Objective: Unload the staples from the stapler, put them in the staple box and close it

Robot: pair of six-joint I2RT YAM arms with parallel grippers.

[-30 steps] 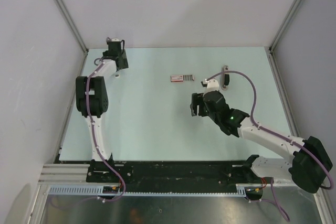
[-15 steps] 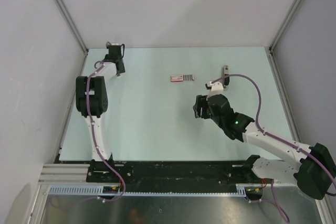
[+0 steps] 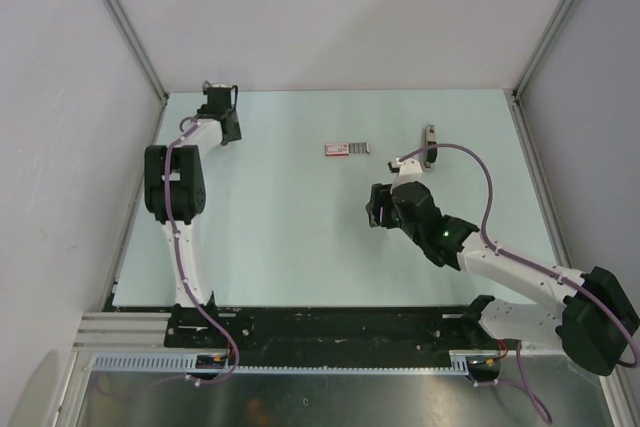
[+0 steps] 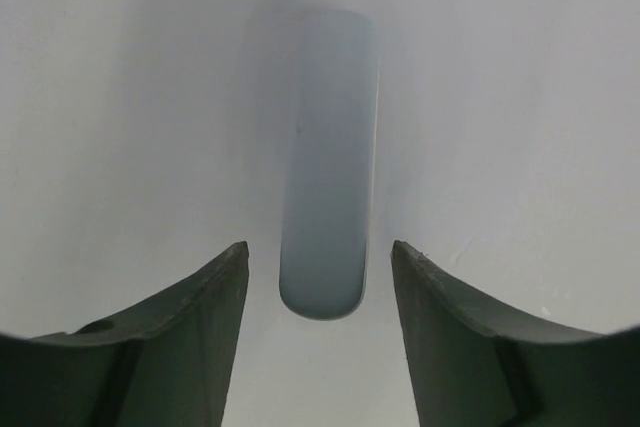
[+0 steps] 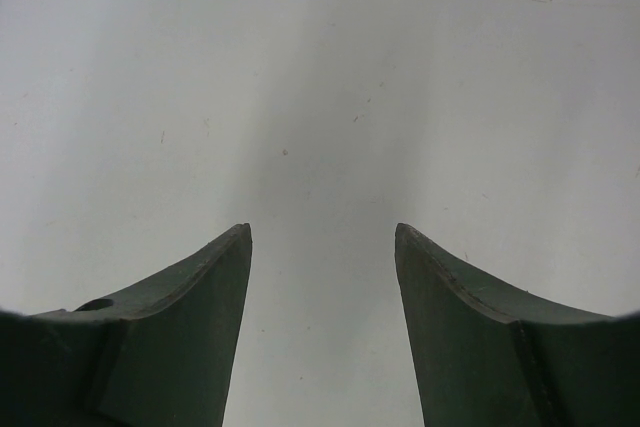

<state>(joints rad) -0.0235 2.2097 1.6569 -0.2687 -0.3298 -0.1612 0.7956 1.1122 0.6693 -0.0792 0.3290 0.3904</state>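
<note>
The stapler would likely handle as a light, rigid thing of hard plastic and smooth metal, apt to skid or swivel on the table if nudged. The sounder hold seemed to be across its narrow sides near mid-length, leaving the top free to open. It looked slim and elongated, dark with grey metal showing, and lay flat, pointing away from the arm bases, to the right of the pink-red box and apart from it. Rows of grey staples could be made out in the box. The right gripper stood spread wide and held nothing, nearer the bases than the box. The left gripper, likewise wide and holding nothing, was far to the box's left.
</note>
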